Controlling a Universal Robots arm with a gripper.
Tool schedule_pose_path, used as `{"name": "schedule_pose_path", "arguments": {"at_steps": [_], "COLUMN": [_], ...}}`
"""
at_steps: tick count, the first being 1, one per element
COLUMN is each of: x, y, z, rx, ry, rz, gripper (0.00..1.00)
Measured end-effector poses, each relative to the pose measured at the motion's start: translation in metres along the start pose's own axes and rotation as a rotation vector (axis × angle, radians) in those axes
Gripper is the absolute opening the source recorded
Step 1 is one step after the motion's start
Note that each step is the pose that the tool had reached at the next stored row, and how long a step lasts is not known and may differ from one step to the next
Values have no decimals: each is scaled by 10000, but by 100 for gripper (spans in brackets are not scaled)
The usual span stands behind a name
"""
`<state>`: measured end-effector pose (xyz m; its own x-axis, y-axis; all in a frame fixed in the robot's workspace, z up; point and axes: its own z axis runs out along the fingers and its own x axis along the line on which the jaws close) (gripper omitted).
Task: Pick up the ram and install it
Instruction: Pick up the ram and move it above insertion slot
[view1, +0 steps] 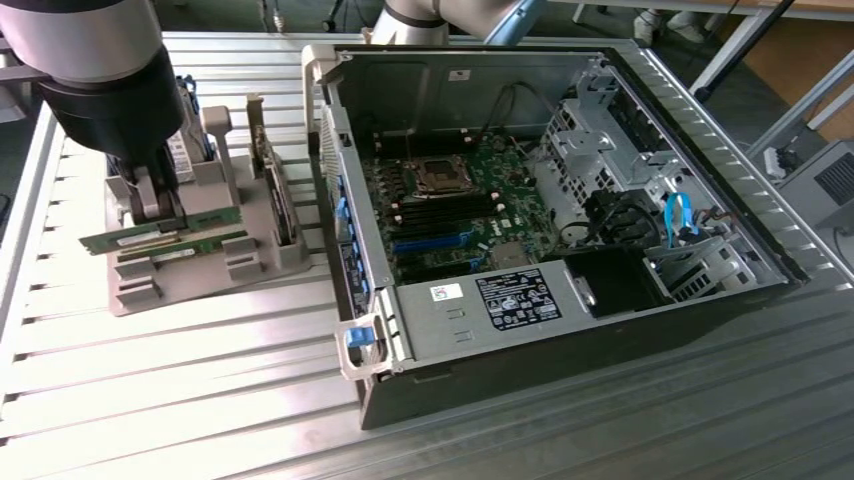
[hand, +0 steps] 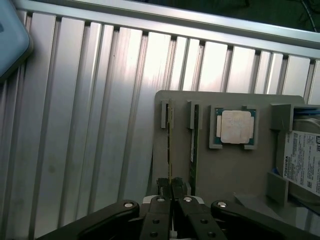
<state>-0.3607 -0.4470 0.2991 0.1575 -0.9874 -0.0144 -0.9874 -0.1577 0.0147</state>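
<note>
Over the grey holder (view1: 200, 285) (hand: 225, 175), at the exterior view's left: claw (view1: 151, 208) (hand: 171, 186) points down from the arm (view1: 80, 40), well apart from the PC case (view1: 534, 372).
Claw state: nearly closed, only a thin gap btw the fingertips, w/ the ram's top edge pinched in that gap.
Ram (view1: 207, 218) (hand: 170, 145): green stick standing on its long edge at the holder, thin edge up.
Long axis: roughly level, runs across the holder; in the exterior view the left end is nearer and the right end a bit farther, aimed toward the case.
Grip spot: about mid-length of the stick in the exterior view.
Seated or lifted: can't tell.
2nd stick (view1: 187, 250) (hand: 193, 145): parallel to the ram, just beside it on the chip side, on edge too, not touched by the claw.
Processor chip (hand: 236, 126): silver square in its own pocket of the holder, past the 2nd stick.
Hard drive (hand: 302, 160): white label, at the holder's edge beyond the chip.
Case: open on top, to the right of the holder; motherboard (view1: 467, 200) inside w/ black and blue slots (view1: 438, 228).
Table (view1: 174, 400) (hand: 75, 125): ribbed aluminium under it all.
</note>
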Motion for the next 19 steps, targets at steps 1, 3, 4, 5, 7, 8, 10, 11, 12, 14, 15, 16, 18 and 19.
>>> {"name": "schedule_pose_path", "arguments": {"at_steps": [1, 3, 4, 5, 7, 8, 10, 11, 12, 14, 15, 16, 18, 19], "x": [0, 0, 0, -1, 0, -1, -1, -1, -1, -1, -1, -1, -2, -2], "y": [0, 0, 0, 0, 0, 0, 1, 1, 1, 1, 1, 1, 1, 2], "z": [-4, -12, -14, -18, -28, -34, -47, -53, -62, -74, -78, -85, -102, -111], "rx": [1, 0, 0, 1, 0, 0, 0, 0, 1, 0, 0, 0, 0, 0], "ry": [-1, 0, 0, -1, 0, 0, 0, 0, -1, 0, 0, 0, 0, -1], "rz": [0, 0, 0, 0, 0, 0, 0, 0, 0, 0, 0, 0, 0, 0], "gripper": [11, 11, 11, 11, 11, 11, 11, 11, 11, 11, 11, 11, 11, 11]}}
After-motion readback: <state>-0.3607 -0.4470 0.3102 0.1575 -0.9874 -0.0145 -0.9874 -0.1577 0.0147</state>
